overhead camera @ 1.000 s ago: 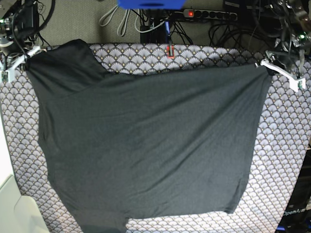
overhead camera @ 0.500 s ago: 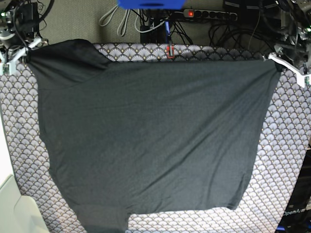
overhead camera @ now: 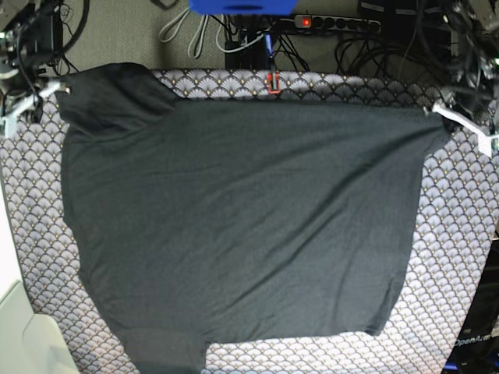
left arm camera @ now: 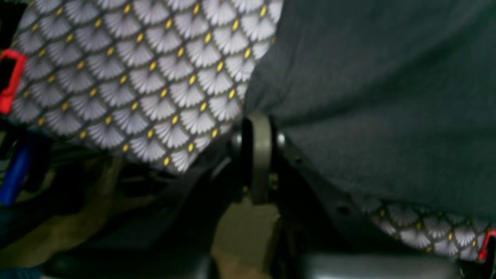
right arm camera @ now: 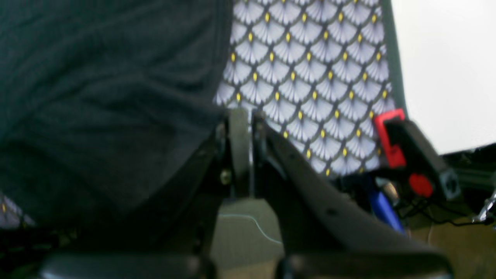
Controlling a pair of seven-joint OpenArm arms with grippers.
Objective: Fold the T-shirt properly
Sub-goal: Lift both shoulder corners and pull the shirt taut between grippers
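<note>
The dark charcoal T-shirt lies spread wide over the patterned table, plain side up, one sleeve bunched at the far left. My right gripper is shut on nothing just off its far left corner and my left gripper pinches its far right corner. In the left wrist view the left gripper is shut on the T-shirt at its edge. In the right wrist view the right gripper is shut but empty, beside the T-shirt. The far edge of the cloth runs nearly straight between the two grippers.
A red clamp sits on the table's far edge at the middle, with cables and a power strip behind it. A white surface borders the table at the near left. Bare patterned cloth shows along the right side and the near edge.
The left gripper drew the far right corner a little outward. The sagging far edge pulled straight and the near hem slid slightly away from the front.
</note>
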